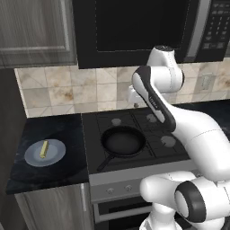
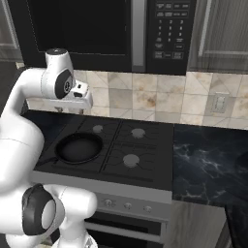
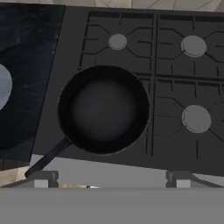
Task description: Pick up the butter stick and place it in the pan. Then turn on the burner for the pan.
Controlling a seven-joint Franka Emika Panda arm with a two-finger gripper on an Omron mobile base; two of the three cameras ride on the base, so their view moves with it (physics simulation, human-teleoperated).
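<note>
The butter stick, a small pale-yellow bar, lies on a round grey-blue plate on the dark counter left of the stove. The black pan sits empty on the front left burner, with its handle pointing toward the stove's front edge. Looking down from the hand, the pan is straight below. My gripper hangs high above the pan, apart from it. It is open, its two fingertips stand far apart, and nothing is between them.
The stove has other bare burners to the right and behind. A row of knobs runs along the stove front. A microwave hangs above the arm. The dark marble counter continues to the right of the stove.
</note>
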